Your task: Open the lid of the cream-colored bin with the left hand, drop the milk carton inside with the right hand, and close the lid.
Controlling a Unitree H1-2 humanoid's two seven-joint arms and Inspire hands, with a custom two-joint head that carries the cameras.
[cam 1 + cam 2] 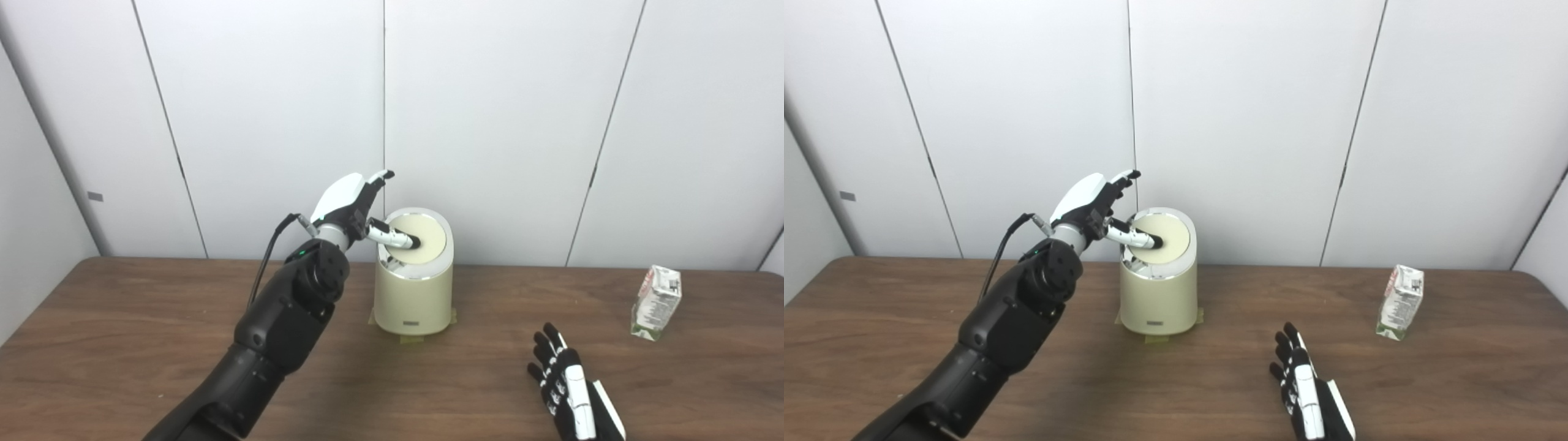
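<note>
Under my left hand [346, 202], which I held up with fingers spread and gripping nothing, the thumb [392, 237] reached onto the lid [418, 239] of the cream bin [413, 288]. That lid looked shut, no gap showing at its near-left edge. I judged it light, stiff and smooth, so a push on the rim would serve better than a pinch. My right hand [566, 386] was held on edge above the table [122, 343], fingers straight and empty. Off to its right and a little farther away stood the milk carton [656, 302], upright and slightly leaning, well apart. I reckoned it light and easily crushed, best taken across its flat sides.
</note>
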